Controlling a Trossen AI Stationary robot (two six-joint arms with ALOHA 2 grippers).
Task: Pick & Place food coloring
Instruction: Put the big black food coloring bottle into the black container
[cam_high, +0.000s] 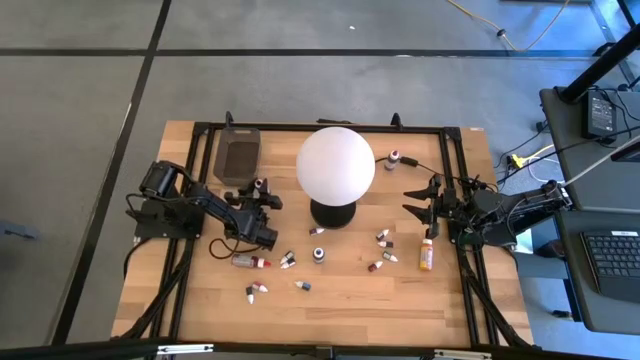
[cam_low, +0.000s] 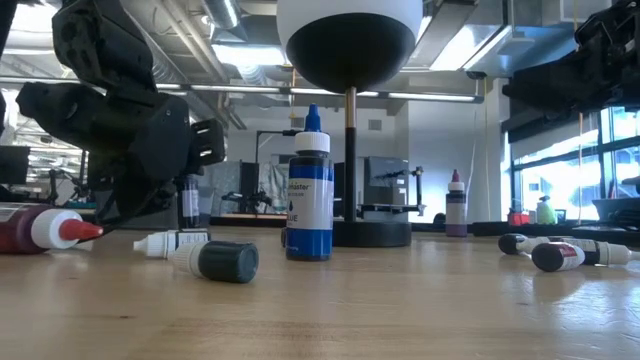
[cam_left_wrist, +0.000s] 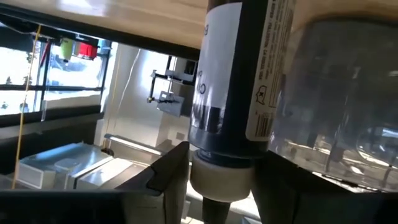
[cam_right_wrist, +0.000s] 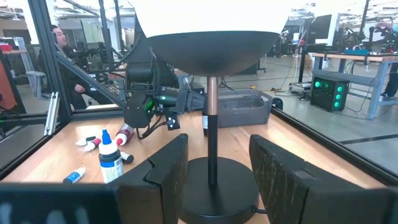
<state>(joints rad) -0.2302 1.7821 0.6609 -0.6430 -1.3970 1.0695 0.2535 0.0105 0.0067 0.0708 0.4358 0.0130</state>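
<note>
My left gripper (cam_high: 261, 192) stands between the dark grey tray (cam_high: 238, 152) and the white globe lamp (cam_high: 335, 165), shut on a small dark dropper bottle (cam_left_wrist: 230, 81) with a white label. My right gripper (cam_high: 412, 200) is open at the lamp's right. Its fingers stand apart to the right of the lamp's stem (cam_right_wrist: 212, 124) without touching it. Several tiny food coloring bottles (cam_high: 290, 260) lie on their sides on the wood. A blue one (cam_low: 310, 190) stands upright. The taller orange bottle (cam_high: 427, 253) lies near the right gripper. My left gripper has the dark bottle pinched between its two fingers, one finger (cam_left_wrist: 168, 168) beside the white cap collar (cam_left_wrist: 221, 177). The fingers come level from the table's near side, lying across the bottle. It stays upright, cap up; whether its base (cam_low: 188, 222) is off the table, I cannot tell.
The lamp's black base (cam_high: 332, 213) stands mid-table between both arms. A red bottle (cam_high: 250, 262) lies near the left arm, and another bottle (cam_high: 394, 159) stands by the far rail. A black frame (cam_high: 330, 127) borders the table. A person (cam_right_wrist: 59, 37) sits beyond the table's left side.
</note>
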